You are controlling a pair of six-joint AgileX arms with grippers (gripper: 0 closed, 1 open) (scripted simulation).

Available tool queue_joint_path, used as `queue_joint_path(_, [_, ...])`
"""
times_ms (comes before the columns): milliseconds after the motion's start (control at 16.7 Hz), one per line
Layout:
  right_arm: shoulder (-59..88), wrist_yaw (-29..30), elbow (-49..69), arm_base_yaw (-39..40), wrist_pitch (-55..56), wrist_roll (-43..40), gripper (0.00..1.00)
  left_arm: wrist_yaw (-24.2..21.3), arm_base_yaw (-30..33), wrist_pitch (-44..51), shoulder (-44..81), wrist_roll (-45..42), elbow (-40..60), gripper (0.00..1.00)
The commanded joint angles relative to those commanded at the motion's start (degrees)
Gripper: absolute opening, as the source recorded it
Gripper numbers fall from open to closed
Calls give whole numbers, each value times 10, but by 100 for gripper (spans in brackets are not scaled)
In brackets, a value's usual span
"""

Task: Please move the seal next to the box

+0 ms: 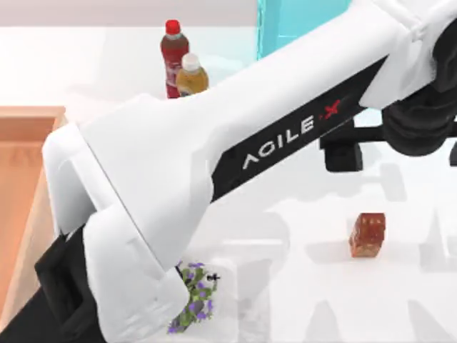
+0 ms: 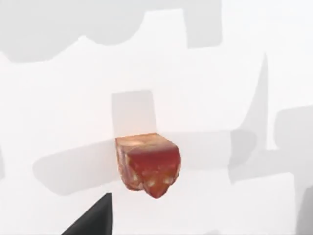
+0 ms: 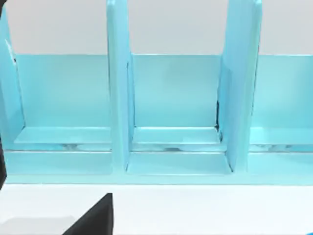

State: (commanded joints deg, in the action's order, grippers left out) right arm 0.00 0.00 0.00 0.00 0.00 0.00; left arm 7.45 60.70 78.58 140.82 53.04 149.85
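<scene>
The seal, a small glossy reddish-brown block, stands upright on the white table at the right. In the left wrist view the seal sits mid-picture, apart from one dark fingertip. My left arm reaches across the table from the lower left to the upper right. Its gripper hangs open above the table, just behind the seal and not touching it. The box, a light wooden crate, lies at the table's left edge, partly hidden by the arm. My right arm is parked, its wrist facing the turquoise cabinet.
A red bottle and a yellow-brown bottle stand at the back, left of the turquoise cabinet. A small plant with purple flowers sits at the front. My left arm covers much of the table's middle.
</scene>
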Motion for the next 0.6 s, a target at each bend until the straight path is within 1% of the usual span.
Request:
queue_joint_path(300, [0,0,0,0,0,0,100,12,19,105,105,50,113,100])
queue_joint_path(600, [0,0,0,0,0,0,100,20,22,158,148,72,162,100])
